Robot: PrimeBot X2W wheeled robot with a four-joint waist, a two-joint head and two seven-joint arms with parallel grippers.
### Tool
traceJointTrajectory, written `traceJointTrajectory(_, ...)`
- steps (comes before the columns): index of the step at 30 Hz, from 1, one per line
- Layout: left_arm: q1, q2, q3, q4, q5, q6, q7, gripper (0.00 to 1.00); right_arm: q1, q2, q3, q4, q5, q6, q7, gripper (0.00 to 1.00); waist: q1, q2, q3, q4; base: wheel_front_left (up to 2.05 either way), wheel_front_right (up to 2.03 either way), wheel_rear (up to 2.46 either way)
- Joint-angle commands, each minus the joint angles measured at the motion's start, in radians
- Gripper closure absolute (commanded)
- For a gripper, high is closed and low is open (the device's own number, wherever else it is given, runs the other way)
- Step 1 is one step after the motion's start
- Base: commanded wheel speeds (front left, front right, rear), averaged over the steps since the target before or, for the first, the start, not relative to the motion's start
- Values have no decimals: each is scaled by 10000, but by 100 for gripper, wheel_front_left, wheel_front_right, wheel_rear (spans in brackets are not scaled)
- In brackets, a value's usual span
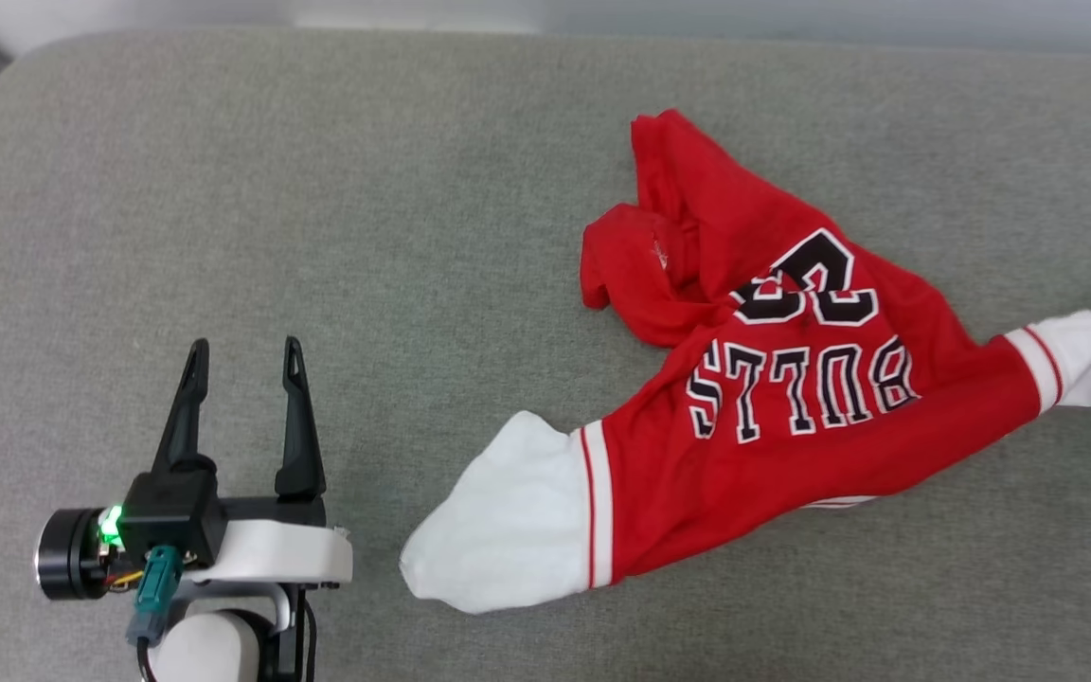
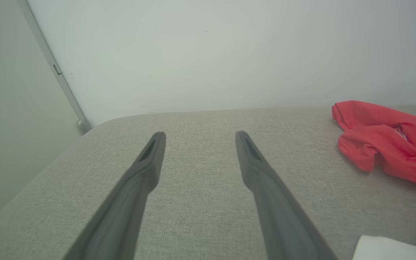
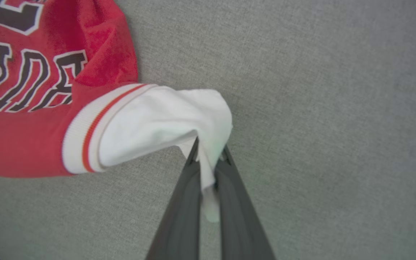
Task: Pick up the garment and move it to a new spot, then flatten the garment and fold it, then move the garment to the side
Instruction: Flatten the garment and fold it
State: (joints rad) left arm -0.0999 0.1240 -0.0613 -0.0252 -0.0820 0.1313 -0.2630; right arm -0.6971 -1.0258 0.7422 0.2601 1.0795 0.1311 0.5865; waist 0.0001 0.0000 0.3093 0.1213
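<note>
On a grey fabric-covered counter (image 1: 394,189), the robot's left pincer (image 1: 244,345) hangs at the near left with its two dark fingers spread wide and nothing between them. Bare fabric lies all around it, running to the counter's rounded far-left corner. Just to its right lies the nearest part of the garment (image 1: 792,445), a red basketball shirt: one white sleeve (image 1: 498,530), trimmed in red and white stripes, is spread flat close to the near edge. Beyond it the red body stretches across the counter's right half, its black, white-outlined "BULLS" lettering and number reading upside down from the head camera. At the right edge of that view the right pincer (image 3: 209,151) is clamped on the tip of the other white sleeve (image 3: 157,122), drawing it out from the body; open fabric lies beyond it. Farther back, the shirt's lower part is bunched in red folds short of the counter's far edge. A pale wall (image 2: 208,54) stands behind the counter.
</note>
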Motion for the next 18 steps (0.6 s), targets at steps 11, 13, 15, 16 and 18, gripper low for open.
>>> traceJointTrajectory(11,-530,-258,44,364,264,-315,-25,0,-650,2411,40,3311,-1926,-5,-772,60,-1,0,382,388,0,0,0)
traceJointTrajectory(13,-453,-223,121,394,292,-345,-25,0,-563,2358,-28,3234,-2054,-4,-1371,0,-1,0,162,338,0,0,0)
traceJointTrajectory(15,-361,-170,196,388,343,-389,-25,0,-473,2109,-186,3043,-2163,-8,-2111,0,-1,0,-98,264,0,0,0)
traceJointTrajectory(16,-316,-134,223,388,351,-421,-25,0,-378,1961,-259,2959,-2239,-8,-2489,0,-1,0,-241,227,0,0,0)
traceJointTrajectory(18,-277,-55,284,352,403,-454,-25,0,-172,1745,-500,2738,-2453,-8,-3355,0,-1,0,-503,128,0,0,0)
